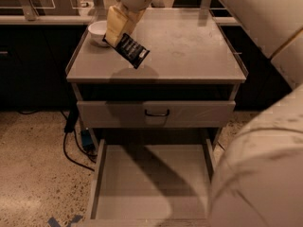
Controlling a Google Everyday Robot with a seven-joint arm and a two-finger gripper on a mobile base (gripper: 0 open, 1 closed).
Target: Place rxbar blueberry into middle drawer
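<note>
My gripper (117, 36) hangs over the left part of the cabinet top (189, 51), shut on the rxbar blueberry (131, 50), a dark flat wrapper with white lettering, held tilted above the surface. The middle drawer (151, 183) stands pulled open below, its light-grey flat floor bare. The bar is above the cabinet top, behind the open drawer.
A white bowl (100, 31) sits at the back left of the cabinet top beside the gripper. The shut upper drawer front with a black handle (157, 113) is above the open drawer. My arm's large white body (265, 164) fills the right side. Cables (75, 145) lie on the floor at the left.
</note>
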